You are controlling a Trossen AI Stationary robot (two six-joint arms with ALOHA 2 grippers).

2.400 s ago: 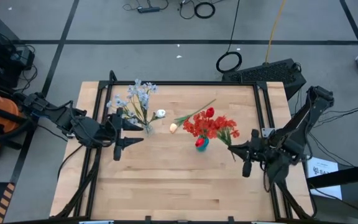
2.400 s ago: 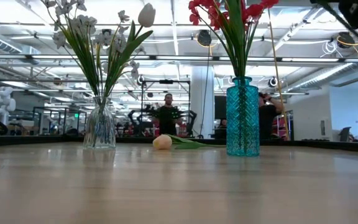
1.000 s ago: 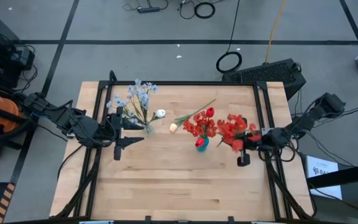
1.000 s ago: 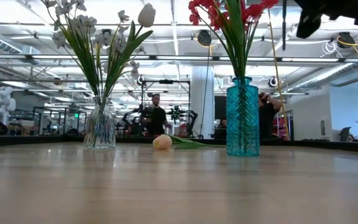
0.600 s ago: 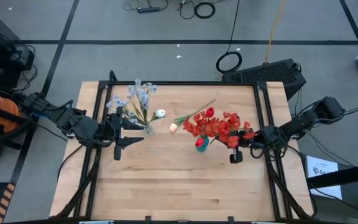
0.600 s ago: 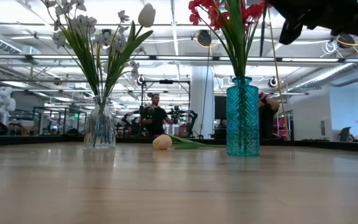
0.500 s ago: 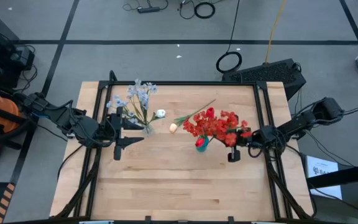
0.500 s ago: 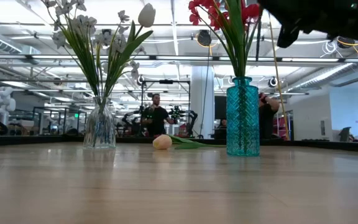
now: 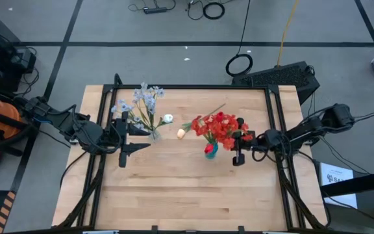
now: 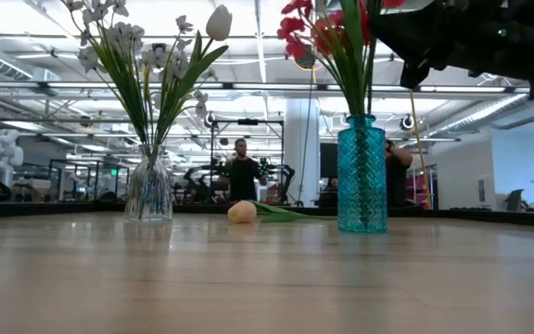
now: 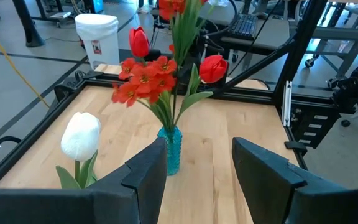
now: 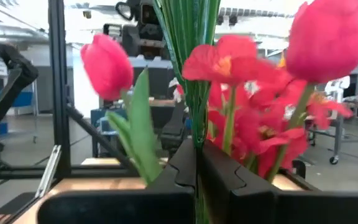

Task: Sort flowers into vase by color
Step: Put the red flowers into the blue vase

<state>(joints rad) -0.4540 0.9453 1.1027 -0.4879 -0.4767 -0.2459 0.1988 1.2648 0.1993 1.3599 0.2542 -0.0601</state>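
Observation:
A teal vase holds red flowers; in the low view the teal vase stands right of centre. My right gripper hangs just right of that vase, shut on a bunch of red blooms that mingles with the vase's flowers. A clear vase holds pale blue-white sprays and a white bud. A cream bud flower lies flat on the table between the vases. My left gripper waits open beside the clear vase. My right gripper pinches the red bunch's thin green stems between its two fingers, several stems together. It comes roughly level from the table's right side. The bunch is lifted clear of the table, and its blooms stand above and around the fingers.
The table's black frame rails run along its left and right sides. Bare wood spreads across the near half of the table. People and equipment show in the room beyond the far edge.
My right gripper has moved toward the table's left, toward the teal vase, carrying the red bunch. The bunch's blooms have shifted a little left among the vase's red flowers.

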